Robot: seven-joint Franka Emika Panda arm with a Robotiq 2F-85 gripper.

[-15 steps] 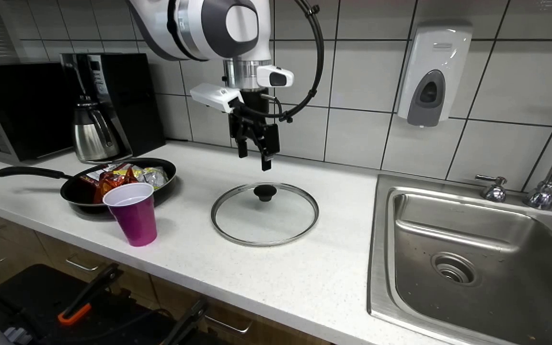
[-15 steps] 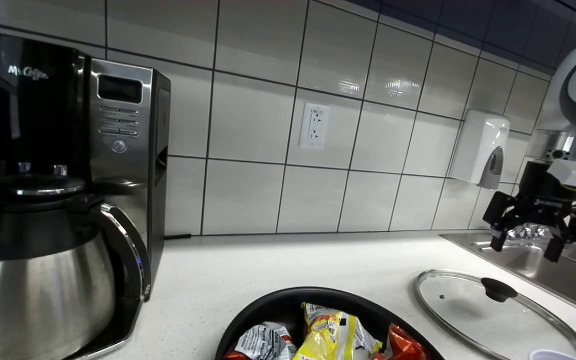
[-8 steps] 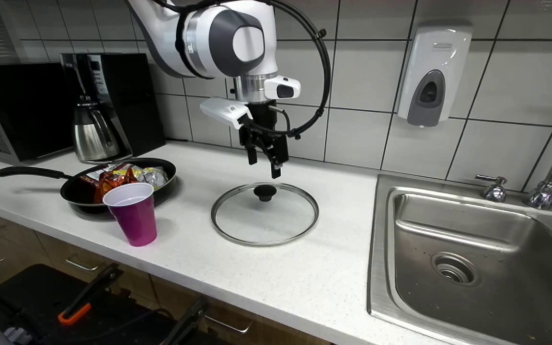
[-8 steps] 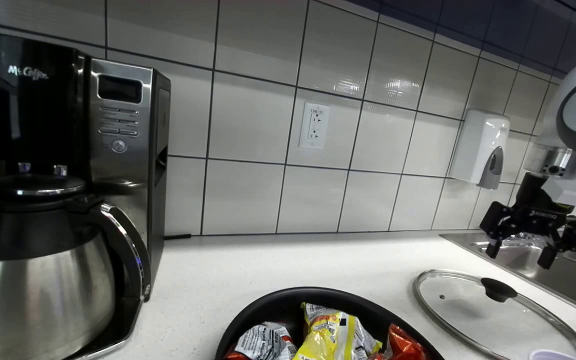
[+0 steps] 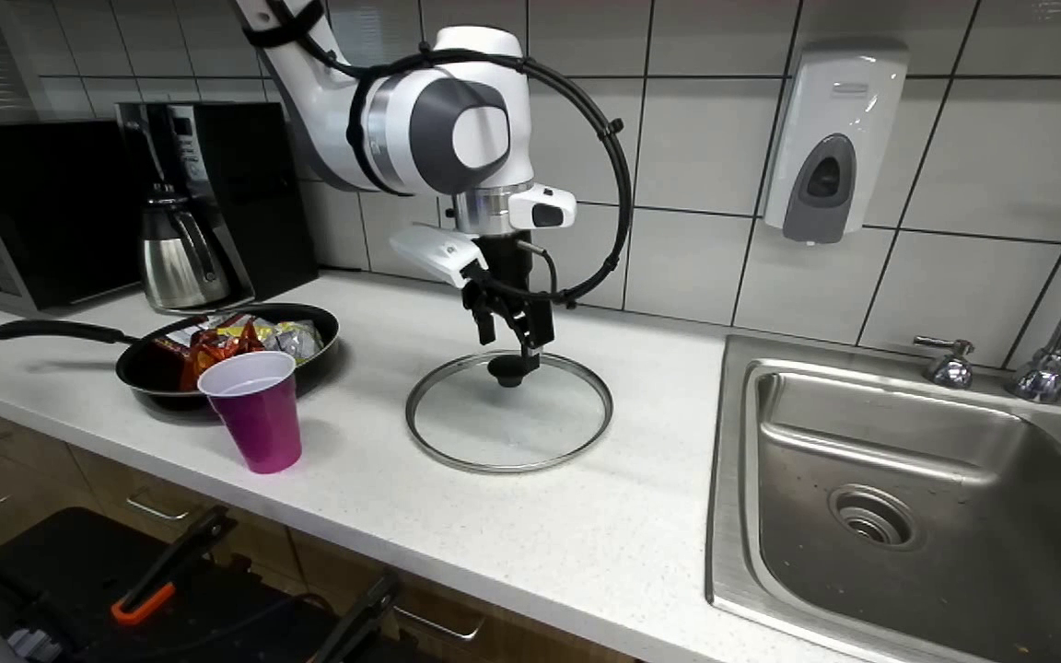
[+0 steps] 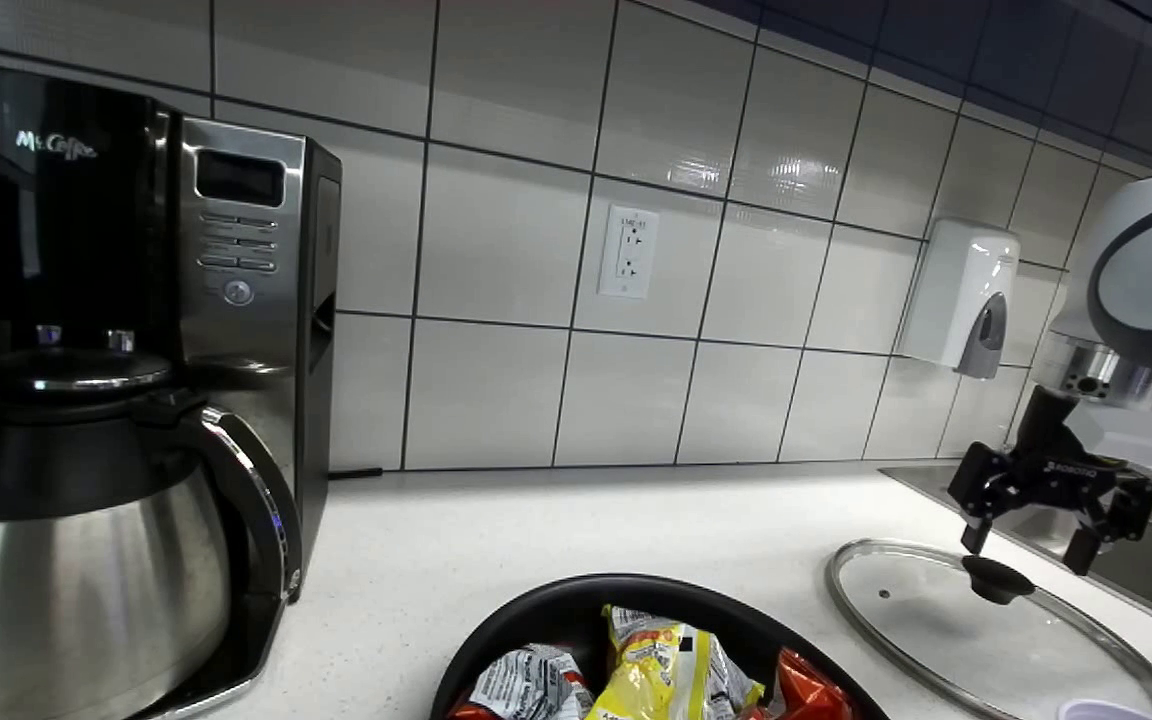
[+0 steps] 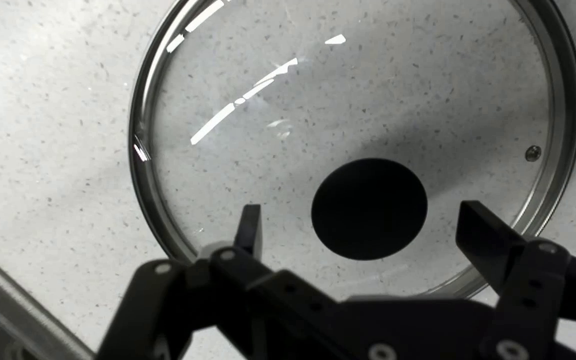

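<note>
A round glass lid with a metal rim lies flat on the white counter, its black knob facing up. It also shows in an exterior view and the wrist view. My black gripper is open and empty, just above the lid at the knob. In the wrist view, the knob lies between the two spread fingers of the gripper, with a gap on each side. In an exterior view, the gripper hangs over the knob. I see no contact.
A black pan holds several snack bags. A purple cup stands in front of it. A coffee maker and a microwave stand farther along. A metal sink is beside the lid. A tiled wall with a soap dispenser rises behind.
My gripper has come down toward the lid knob, shifting slightly right in an exterior view early on. It stays open. The lid, pan and cup have not moved.
</note>
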